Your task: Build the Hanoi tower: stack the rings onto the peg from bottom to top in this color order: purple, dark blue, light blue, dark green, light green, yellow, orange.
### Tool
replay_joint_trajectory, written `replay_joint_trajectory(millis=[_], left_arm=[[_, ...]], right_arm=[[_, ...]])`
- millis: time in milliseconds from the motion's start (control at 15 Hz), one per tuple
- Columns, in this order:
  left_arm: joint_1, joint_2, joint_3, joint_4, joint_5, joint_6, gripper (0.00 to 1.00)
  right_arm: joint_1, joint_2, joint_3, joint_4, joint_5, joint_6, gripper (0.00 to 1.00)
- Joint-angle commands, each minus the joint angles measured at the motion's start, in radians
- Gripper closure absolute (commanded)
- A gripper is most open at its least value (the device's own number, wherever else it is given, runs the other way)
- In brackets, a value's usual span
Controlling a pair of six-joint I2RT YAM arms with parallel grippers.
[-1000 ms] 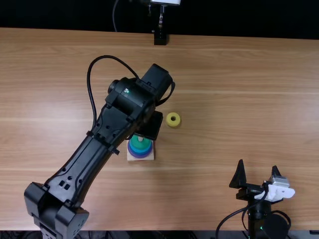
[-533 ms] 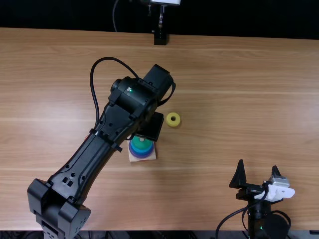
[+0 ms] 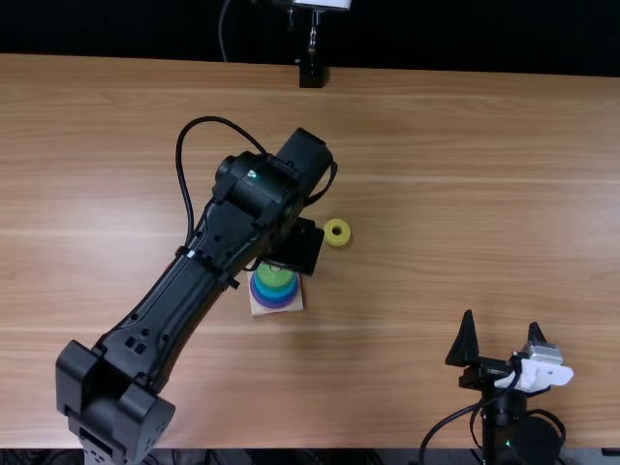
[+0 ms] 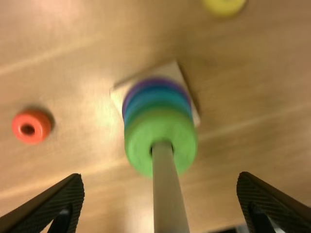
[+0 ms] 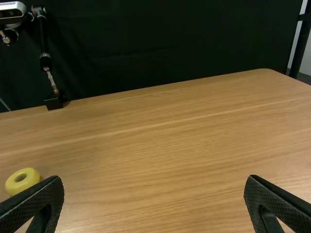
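Left of the peg (image 4: 169, 194), the orange ring (image 4: 31, 127) lies flat on the surface (image 3: 436, 174), well apart from the base (image 4: 172, 70); I count it as unplaced. At the peg, I read five rings in the specified order: purple ring (image 4: 152, 81) lowest, then dark blue ring (image 4: 155, 89), light blue ring (image 4: 158, 98), dark green ring (image 4: 158, 108) and light green ring (image 4: 161, 127) uppermost. The two blue bands partly merge, so I confirm their order with less certainty. The peg passes through the light green ring, which I judge to be seated. My left hand (image 4: 159, 178) is above the peg, its fingers spread on either side of the shaft and gripping nothing. Right of the peg and slightly beyond it, the yellow ring (image 3: 337, 232) lies flat on the surface. Farther right and nearer the table's near edge, my right hand (image 3: 502, 319) is open and empty. Status: five of seven rings placed, two outstanding. Next step, in my judgement: lift the left hand clear without catching the stack, then fit the yellow ring; the orange ring completes the tower.
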Motion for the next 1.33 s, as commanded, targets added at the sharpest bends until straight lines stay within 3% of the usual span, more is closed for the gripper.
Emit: replay_joint_trajectory(millis=[0, 267, 467, 533, 667, 733, 933, 1133, 1200, 1267], left_arm=[[0.031, -0.041, 0.043, 0.050, 0.005, 0.000, 0.00], [0.110, -0.206, -0.010, 0.320, -0.006, -0.004, 0.00], [0.208, -0.470, -0.283, 0.594, -0.017, -0.002, 0.00], [0.245, -0.576, -0.430, 0.718, -0.046, 0.004, 0.00], [0.274, -0.818, -0.767, 0.964, -0.148, -0.002, 0.00], [0.288, -0.927, -0.930, 1.084, -0.171, -0.002, 0.00], [0.383, -1.269, -1.356, 1.347, -0.164, -0.006, 0.00], [0.410, -1.599, -1.620, 1.369, -0.148, -0.004, 0.00], [0.412, -1.659, -1.679, 1.369, -0.111, -0.002, 0.00], [0.415, -1.685, -1.731, 1.360, -0.050, 0.004, 0.00]], right_arm=[[-0.007, -0.012, -0.014, -0.011, -0.002, 0.002, 0.00], [-0.007, -0.012, -0.014, -0.011, -0.002, 0.002, 0.00], [-0.007, -0.012, -0.014, -0.011, -0.002, 0.002, 0.00], [-0.007, -0.012, -0.014, -0.011, -0.002, 0.002, 0.00], [-0.007, -0.012, -0.014, -0.011, -0.002, 0.002, 0.00], [-0.007, -0.012, -0.015, -0.011, -0.002, 0.002, 0.00], [-0.007, -0.012, -0.014, -0.011, -0.002, 0.002, 0.00], [-0.007, -0.012, -0.015, -0.011, -0.002, 0.002, 0.00], [-0.004, -0.012, -0.014, -0.011, -0.002, 0.002, 0.00], [-0.007, -0.012, -0.014, -0.011, -0.002, 0.002, 0.00]])
